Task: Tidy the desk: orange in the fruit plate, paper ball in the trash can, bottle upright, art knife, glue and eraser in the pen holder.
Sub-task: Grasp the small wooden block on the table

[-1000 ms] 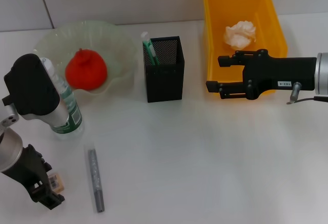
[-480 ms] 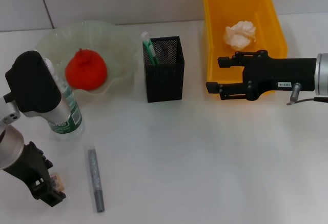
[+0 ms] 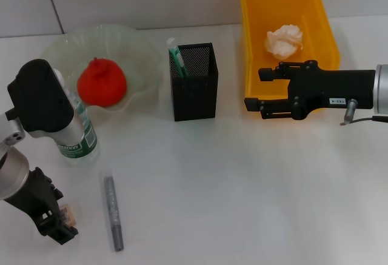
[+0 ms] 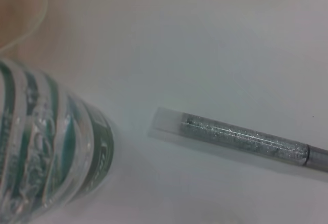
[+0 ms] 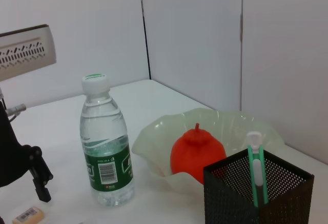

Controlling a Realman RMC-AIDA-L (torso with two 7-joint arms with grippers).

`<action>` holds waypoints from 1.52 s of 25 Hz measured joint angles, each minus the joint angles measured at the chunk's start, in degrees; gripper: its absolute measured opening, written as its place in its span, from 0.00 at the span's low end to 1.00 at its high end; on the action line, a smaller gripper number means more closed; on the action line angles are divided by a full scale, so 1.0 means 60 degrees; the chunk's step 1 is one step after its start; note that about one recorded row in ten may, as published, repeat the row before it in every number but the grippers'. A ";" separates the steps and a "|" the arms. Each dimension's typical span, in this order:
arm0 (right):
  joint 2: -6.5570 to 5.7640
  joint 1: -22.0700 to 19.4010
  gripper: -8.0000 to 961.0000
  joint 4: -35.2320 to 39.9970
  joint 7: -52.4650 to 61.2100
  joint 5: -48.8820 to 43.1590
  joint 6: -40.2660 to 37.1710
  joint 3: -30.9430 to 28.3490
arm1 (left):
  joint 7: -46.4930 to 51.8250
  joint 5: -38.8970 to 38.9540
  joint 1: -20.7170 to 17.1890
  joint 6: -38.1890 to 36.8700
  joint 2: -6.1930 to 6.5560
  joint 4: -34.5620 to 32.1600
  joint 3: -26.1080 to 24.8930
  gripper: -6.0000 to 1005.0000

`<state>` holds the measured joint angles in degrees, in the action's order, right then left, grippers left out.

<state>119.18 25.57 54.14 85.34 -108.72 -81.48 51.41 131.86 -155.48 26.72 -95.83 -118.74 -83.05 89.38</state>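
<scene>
1. the left gripper (image 3: 56, 221) hangs low at the near left corner of the desk (image 3: 242, 186), right over the eraser (image 3: 68, 216); its fingers are apart, not closed on it.
2. judging by that, the eraser is the step in hand. it lies flat on the desk just beside the silver glitter glue (image 3: 113, 212), so the fingers should straddle the eraser alone and not nudge the glue.
3. lift straight up first: the upright bottle (image 3: 76, 133) stands close behind the arm and could be tipped by a sideways swing.
4. carry it over to the black mesh pen holder (image 3: 194, 82), where a green art knife (image 3: 176, 57) already leans, and let go low inside the rim so it doesn't bounce out.
5. the right gripper (image 3: 259, 89) waits with fingers apart and empty, in front of the yellow trash can (image 3: 251, 40).
6. the orange (image 3: 102, 82) sits in the fruit plate (image 3: 142, 53) and the paper ball (image 3: 284, 40) is in the trash can.
</scene>
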 joint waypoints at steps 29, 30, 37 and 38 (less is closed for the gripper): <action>0.0016 -0.0011 0.80 -0.0020 0.0018 0.0016 -0.0026 0.0000 | 0.0055 -0.0109 0.0052 0.0070 0.0000 0.0264 0.0132 0.62; 0.0016 -0.0011 0.80 -0.0020 0.0018 0.0016 -0.0026 0.0000 | 0.0055 -0.0109 0.0052 0.0070 0.0000 0.0264 0.0132 0.62; 0.0016 -0.0014 0.80 -0.0030 0.0034 0.0016 -0.0030 0.0001 | 0.0055 -0.0118 0.0088 0.0093 0.0000 0.0266 0.0173 0.62; 0.0016 -0.0014 0.80 -0.0030 0.0034 0.0016 -0.0030 0.0001 | 0.0055 -0.0118 0.0088 0.0093 0.0000 0.0266 0.0173 0.61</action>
<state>119.27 25.49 53.96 85.54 -108.63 -81.66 51.42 132.19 -156.19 27.25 -95.28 -118.74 -81.46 90.42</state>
